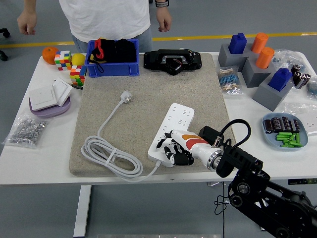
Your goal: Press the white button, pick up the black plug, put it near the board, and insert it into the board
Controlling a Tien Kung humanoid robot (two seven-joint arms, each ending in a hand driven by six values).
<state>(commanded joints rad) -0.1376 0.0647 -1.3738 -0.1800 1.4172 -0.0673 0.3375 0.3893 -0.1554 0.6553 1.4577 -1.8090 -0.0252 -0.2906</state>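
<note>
A white power strip lies slanted on the beige mat. Its white cord coils to the left and ends in a white plug. My right hand reaches in from the lower right and rests on the strip's near end, with its fingers curled down onto it and nothing in its grasp. The strip's button is hidden under the hand. The black plug lies on the mat just right of the strip, behind my wrist. My left arm is out of view.
A person stands at the far side with both hands hanging free. Along the back are a blue bin, a black device and puzzle cubes. Grey peg blocks and a blue dish are at the right, a purple plate at the left.
</note>
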